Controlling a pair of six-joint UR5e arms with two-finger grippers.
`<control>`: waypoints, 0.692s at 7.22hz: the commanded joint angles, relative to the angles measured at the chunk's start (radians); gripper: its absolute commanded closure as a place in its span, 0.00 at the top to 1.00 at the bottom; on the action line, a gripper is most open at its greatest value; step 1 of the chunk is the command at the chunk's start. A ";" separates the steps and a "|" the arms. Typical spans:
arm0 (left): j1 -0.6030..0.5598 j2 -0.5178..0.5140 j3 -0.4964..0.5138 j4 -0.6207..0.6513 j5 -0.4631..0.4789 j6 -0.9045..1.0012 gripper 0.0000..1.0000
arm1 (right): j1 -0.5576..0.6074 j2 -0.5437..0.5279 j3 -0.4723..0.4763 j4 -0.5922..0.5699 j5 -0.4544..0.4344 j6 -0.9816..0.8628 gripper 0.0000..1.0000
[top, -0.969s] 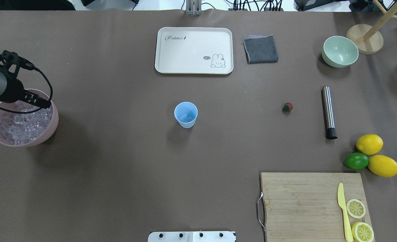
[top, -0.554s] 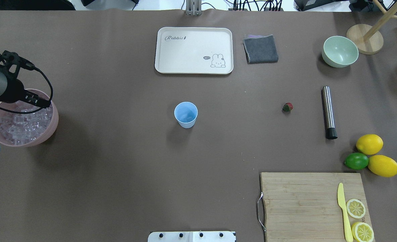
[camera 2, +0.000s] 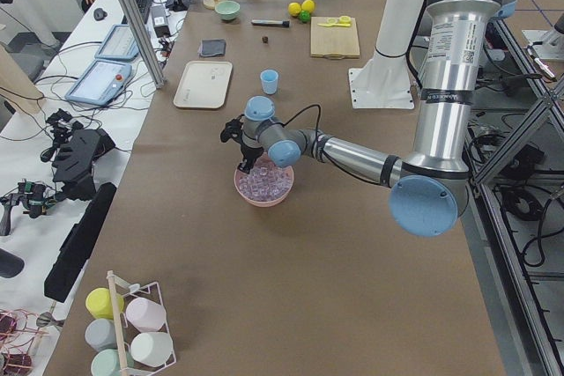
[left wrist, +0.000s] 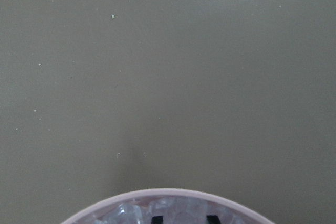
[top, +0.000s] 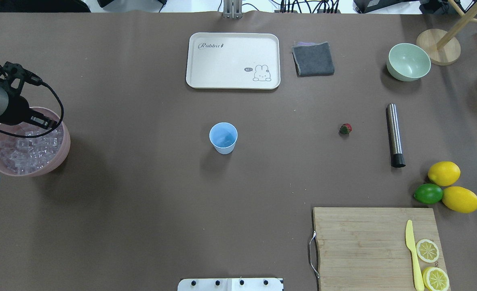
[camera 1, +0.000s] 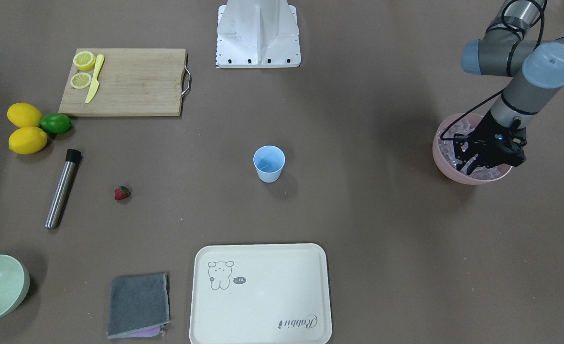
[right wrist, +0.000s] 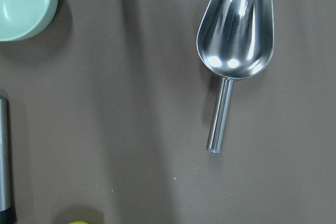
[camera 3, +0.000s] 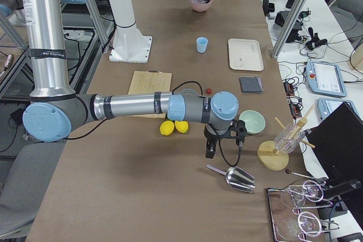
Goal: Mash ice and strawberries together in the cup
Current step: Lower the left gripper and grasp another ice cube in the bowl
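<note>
The light-blue cup (top: 223,137) stands upright mid-table, also in the front view (camera 1: 269,163). The strawberry (top: 345,129) lies on the table to its right, near a steel cylinder. The ice (top: 24,151) fills a pink bowl (top: 63,151) at the far left. My left gripper (camera 1: 483,161) hangs over the bowl's far side, jaws apart, tips just above the ice (left wrist: 131,214). My right gripper (camera 3: 211,150) shows only in the exterior right view, above the table beside a metal scoop (right wrist: 236,30); I cannot tell whether it is open.
A steel cylinder (top: 394,135) lies right of the strawberry. A cream tray (top: 233,60), grey cloth (top: 313,59) and pale green bowl (top: 408,61) sit at the back. Two lemons and a lime (top: 428,194) lie beside a cutting board (top: 364,242) holding a yellow knife and lemon slices.
My left gripper has partly closed over the pink bowl. Nothing else has moved.
</note>
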 commanded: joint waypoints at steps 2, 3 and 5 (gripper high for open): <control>-0.006 0.003 -0.003 -0.001 -0.005 0.000 0.55 | 0.000 0.003 0.000 -0.002 0.000 0.000 1.00; -0.009 0.002 -0.005 -0.001 -0.017 -0.001 0.76 | 0.002 0.004 0.000 0.000 0.000 0.000 1.00; -0.015 0.002 -0.005 -0.001 -0.020 -0.009 0.88 | 0.000 0.004 0.000 0.000 0.000 0.000 1.00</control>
